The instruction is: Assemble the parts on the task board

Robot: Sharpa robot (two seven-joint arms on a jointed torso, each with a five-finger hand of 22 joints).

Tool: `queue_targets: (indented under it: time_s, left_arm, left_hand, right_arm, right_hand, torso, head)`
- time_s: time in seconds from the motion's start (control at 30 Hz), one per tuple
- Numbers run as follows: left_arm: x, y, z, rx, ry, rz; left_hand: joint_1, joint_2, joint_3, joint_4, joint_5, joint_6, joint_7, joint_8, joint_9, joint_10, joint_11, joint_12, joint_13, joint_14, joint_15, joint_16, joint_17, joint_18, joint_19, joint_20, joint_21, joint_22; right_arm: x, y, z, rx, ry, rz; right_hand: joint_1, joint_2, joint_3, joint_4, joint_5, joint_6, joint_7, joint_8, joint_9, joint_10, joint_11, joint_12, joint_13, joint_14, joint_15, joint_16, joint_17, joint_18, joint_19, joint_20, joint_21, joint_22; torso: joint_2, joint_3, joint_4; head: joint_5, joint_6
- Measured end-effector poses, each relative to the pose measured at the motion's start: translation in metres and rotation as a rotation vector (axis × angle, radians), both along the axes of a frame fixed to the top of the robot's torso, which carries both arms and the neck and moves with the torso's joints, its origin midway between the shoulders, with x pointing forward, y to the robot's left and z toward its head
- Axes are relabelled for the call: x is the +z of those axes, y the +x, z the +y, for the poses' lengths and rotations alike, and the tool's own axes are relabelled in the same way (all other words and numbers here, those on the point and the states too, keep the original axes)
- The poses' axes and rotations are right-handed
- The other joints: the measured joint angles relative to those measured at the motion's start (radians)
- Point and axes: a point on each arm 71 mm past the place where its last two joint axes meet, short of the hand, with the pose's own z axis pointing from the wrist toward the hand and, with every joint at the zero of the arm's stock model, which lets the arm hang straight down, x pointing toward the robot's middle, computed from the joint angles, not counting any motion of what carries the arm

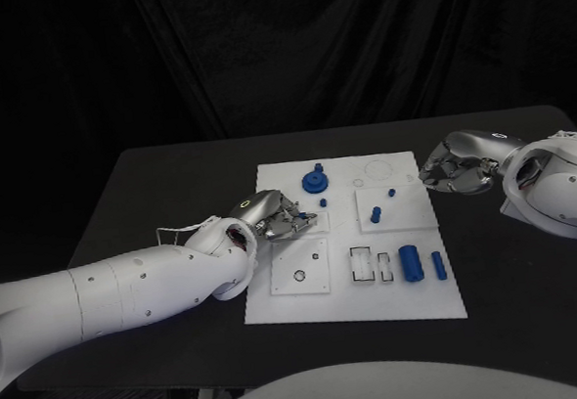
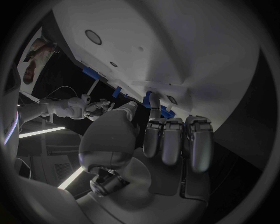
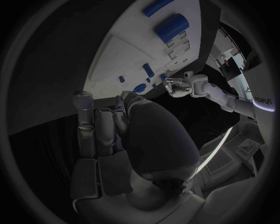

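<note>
At the task board's left edge, the left hand hangs w/ fingers curled in; can't tell if it holds anything. Right hand sits off the board's right edge, fingers curled, apparently empty. Blue parts lie on the board's right half. Risk: left hand's fingers are near the board, so a blind reach could nudge it or knock the upright blue part.
</note>
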Motion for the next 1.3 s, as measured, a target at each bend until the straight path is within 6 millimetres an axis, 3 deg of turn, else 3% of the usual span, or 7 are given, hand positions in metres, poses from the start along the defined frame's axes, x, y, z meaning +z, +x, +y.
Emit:
queue_targets:
  time_s: [0.17, 0.47, 1.07, 1.17, 1.3]
  left_arm:
    - [0.0000, 0.0000, 0.0000, 0.000, 0.000, 0.000]
    - [-0.0002, 0.0001, -0.0008, -0.003, 0.000, 0.001]
    - [-0.0003, -0.0001, -0.0036, -0.008, -0.001, 0.003]
    - [-0.0002, -0.0001, -0.0037, -0.008, -0.001, 0.003]
    - [0.0000, -0.0002, -0.0040, -0.008, -0.002, 0.003]
  left_hand:
    - [0.018, 0.018, -0.028, -0.003, 0.002, -0.011, -0.004, 0.031, 0.058, 0.000, 0.000, 0.000, 0.000, 0.000, 0.000, 0.000, 0.000, 0.000, 0.000, 0.000, 0.000, 0.000]
    - [0.084, 0.033, -0.040, -0.010, 0.093, -0.034, -0.009, 0.068, 0.142, 0.000, 0.000, 0.000, 0.000, 0.000, 0.000, 0.000, 0.000, 0.000, 0.000, 0.000, 0.000, 0.000]
    - [0.085, 0.034, -0.049, -0.006, 0.077, -0.034, -0.009, 0.078, 0.146, 0.000, 0.000, 0.000, 0.000, 0.000, 0.000, 0.000, 0.000, 0.000, 0.000, 0.000, 0.000, 0.000]
    - [0.113, 0.036, -0.049, -0.007, 0.107, -0.038, -0.013, 0.083, 0.146, -0.002, -0.002, 0.000, 0.000, 0.000, 0.000, 0.000, 0.000, 0.000, 0.000, 0.000, 0.000, 0.000]
    - [0.148, 0.034, -0.028, -0.027, 0.193, -0.041, -0.016, 0.083, 0.146, 0.000, -0.008, 0.000, 0.000, 0.003, -0.003, 0.000, 0.000, 0.000, 0.000, 0.000, 0.000, 0.000]
  right_arm:
    - [0.0000, 0.0000, 0.0000, 0.000, 0.000, 0.000]
    - [-0.0001, 0.0000, -0.0002, -0.001, 0.000, 0.001]
    - [-0.0001, -0.0003, -0.0006, -0.003, 0.001, 0.003]
    - [-0.0002, -0.0003, -0.0006, -0.004, 0.001, 0.004]
    - [-0.0002, -0.0004, -0.0007, -0.004, 0.001, 0.005]
  right_hand:
    - [0.000, 0.000, 0.000, 0.000, 0.000, 0.000, 0.000, 0.000, 0.000, 0.000, 0.000, 0.000, 0.000, 0.000, 0.000, 0.000, 0.000, 0.000, 0.000, 0.000, 0.000, 0.000]
    - [0.000, 0.000, 0.000, 0.000, 0.000, 0.000, 0.000, 0.000, 0.000, 0.000, 0.000, 0.000, 0.000, 0.000, 0.000, 0.000, 0.000, 0.000, 0.000, 0.000, 0.000, 0.000]
    - [0.000, 0.000, 0.000, 0.000, 0.000, 0.000, 0.000, -0.005, 0.000, 0.000, 0.000, 0.000, -0.003, 0.000, 0.000, -0.004, -0.002, 0.000, 0.000, 0.000, -0.005, 0.000]
    - [0.000, 0.000, 0.000, 0.000, 0.000, 0.000, 0.000, -0.005, 0.000, 0.000, 0.000, 0.000, -0.003, 0.000, 0.000, -0.004, -0.002, 0.000, 0.000, 0.000, -0.005, 0.000]
    - [0.000, 0.000, 0.000, 0.000, 0.000, 0.000, 0.000, -0.005, 0.000, 0.000, 0.000, 0.000, -0.003, 0.000, 0.000, -0.004, -0.002, 0.000, 0.000, 0.000, -0.005, 0.000]
  torso:
    - [0.000, 0.0000, 0.0000]
    - [0.000, 0.0000, 0.0002]
    - [0.000, 0.0002, -0.0006]
    - [0.000, 0.0003, -0.0006]
    - [0.000, 0.0002, -0.0004]
  head:
    - [0.000, 0.000]
    - [-0.002, 0.000]
    - [0.000, 0.000]
    - [0.000, 0.000]
    - [0.002, 0.000]
